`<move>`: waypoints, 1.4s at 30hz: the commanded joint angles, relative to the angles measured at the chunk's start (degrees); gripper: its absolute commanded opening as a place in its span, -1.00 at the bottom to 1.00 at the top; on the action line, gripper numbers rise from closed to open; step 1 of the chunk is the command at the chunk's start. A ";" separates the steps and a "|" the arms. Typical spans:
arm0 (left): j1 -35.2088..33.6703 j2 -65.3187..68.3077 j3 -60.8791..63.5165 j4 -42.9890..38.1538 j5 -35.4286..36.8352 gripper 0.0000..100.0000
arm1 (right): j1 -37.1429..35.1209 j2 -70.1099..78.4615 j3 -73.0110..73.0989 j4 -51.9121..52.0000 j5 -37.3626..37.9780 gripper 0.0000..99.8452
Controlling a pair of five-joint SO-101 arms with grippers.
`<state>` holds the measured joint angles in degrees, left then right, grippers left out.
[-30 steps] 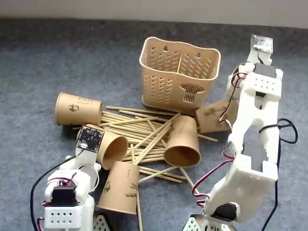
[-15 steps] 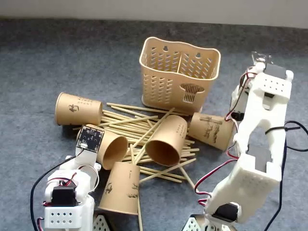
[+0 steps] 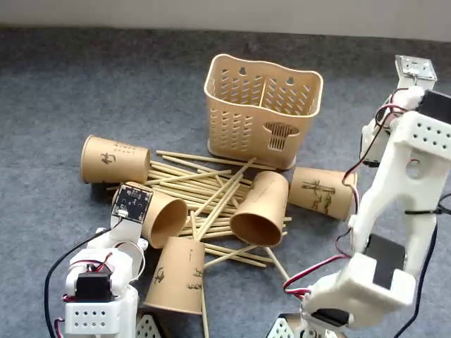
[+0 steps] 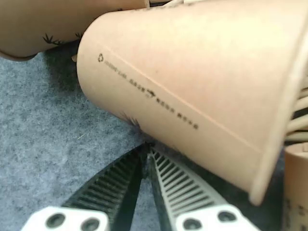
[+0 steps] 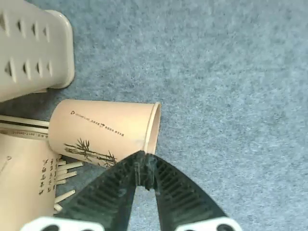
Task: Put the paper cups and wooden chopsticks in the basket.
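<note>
The tan slotted basket [image 3: 262,109] stands upright at the back. In front of it lies a pile of wooden chopsticks [image 3: 201,190] with several paper cups on their sides: one at the left [image 3: 114,160], one in the middle [image 3: 261,209], one at the front [image 3: 176,274], one at the right [image 3: 323,191]. My left gripper [image 4: 147,146] is shut, its tips touching the side of another cup [image 4: 192,82]; this cup [image 3: 161,215] lies beside the left arm [image 3: 99,296]. My right gripper [image 5: 143,174] is shut and empty, hovering just off the rim of the right cup [image 5: 101,132].
Grey carpet [image 3: 84,84] covers the table, with bare room left of and behind the basket. The right arm [image 3: 398,183] stands tall at the right edge. The basket's corner [image 5: 29,48] is close beside the right cup.
The right arm swung out to the right and pulled back. The right cup, partly under it before, now lies in the open. The middle cup shifted on the chopsticks. The left arm kept still.
</note>
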<state>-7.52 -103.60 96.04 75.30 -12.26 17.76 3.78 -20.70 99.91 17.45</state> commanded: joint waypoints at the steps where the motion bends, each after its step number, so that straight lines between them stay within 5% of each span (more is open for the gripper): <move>1: -0.48 -0.66 1.10 0.26 -0.09 -0.99 | 0.57 -7.52 2.59 0.84 3.16 -0.99; 9: -0.48 -0.66 1.10 0.26 -0.09 -0.99 | 0.04 -15.69 17.80 -0.22 0.18 -0.82; 22: -0.48 -0.66 1.10 0.26 -0.09 -0.99 | -2.95 -22.55 44.88 -22.20 -2.90 -0.72; 27: -0.48 -0.66 1.10 0.26 -0.09 -0.99 | -3.56 -22.64 47.43 -24.66 -3.16 -0.74; 33: -0.48 -0.66 1.10 0.26 -0.09 -0.99 | -4.35 -23.08 47.43 -24.22 -2.99 -1.00; 42: -0.48 -0.66 1.10 0.26 -0.09 -0.99 | -3.91 -24.66 45.23 -17.71 3.69 -0.99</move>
<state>-7.52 -103.60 96.04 75.30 -12.26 13.89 -17.23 27.21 80.66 20.00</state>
